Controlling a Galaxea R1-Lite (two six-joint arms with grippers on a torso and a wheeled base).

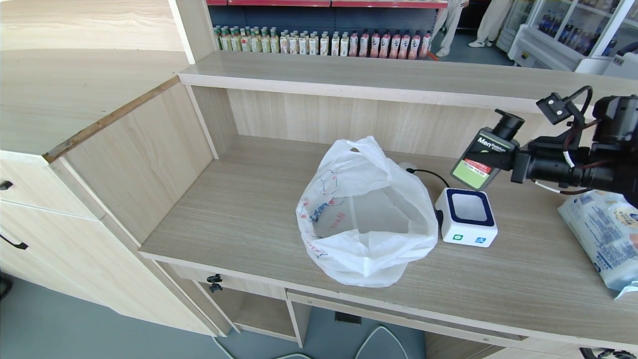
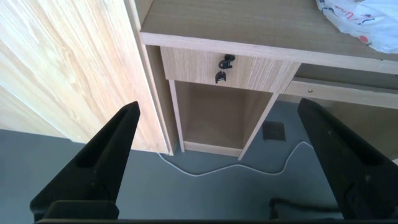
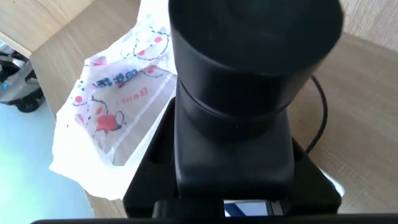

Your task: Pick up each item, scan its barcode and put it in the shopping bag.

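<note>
one bottle (image 1: 482,158) is clamped in the right claw (image 1: 518,167), tilted cap-up just above the far right edge of the scanner (image 1: 467,217); the bag (image 1: 364,214) gapes on the surface (image 1: 239,209) left of the scanner. left claw (image 2: 219,107) hangs open below the surface, so the right arm is nearer

bright even light, soft shadows
</note>
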